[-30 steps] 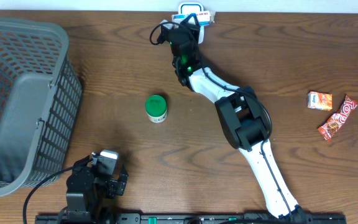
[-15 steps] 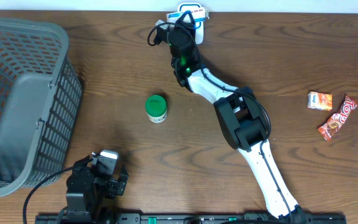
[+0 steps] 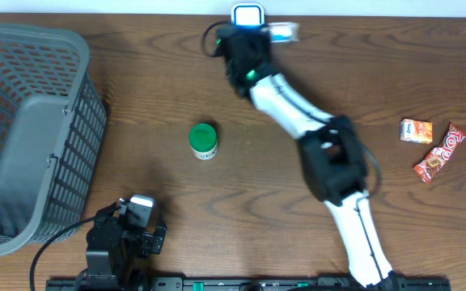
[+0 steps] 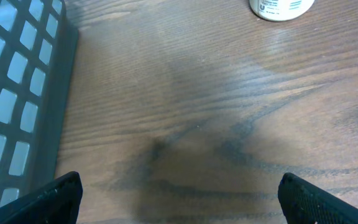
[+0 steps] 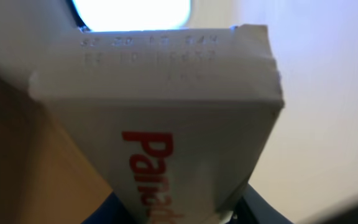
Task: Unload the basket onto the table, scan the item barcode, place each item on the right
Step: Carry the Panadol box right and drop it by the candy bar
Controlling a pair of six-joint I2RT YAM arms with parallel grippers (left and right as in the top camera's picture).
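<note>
Carton up at the scanner [image 3: 247,14]
Right pincer [image 5: 180,210] nips the white carton [image 5: 160,124] by its sides; it looks light and crushable. Left pincer [image 4: 179,202] gapes, empty.

1 top-down, 2 close wrist views

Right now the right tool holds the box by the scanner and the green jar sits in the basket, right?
Not quite. The jar stands on the table, outside the basket, as the overhead view shows. The right tool does hold the box by the scanner.
</note>
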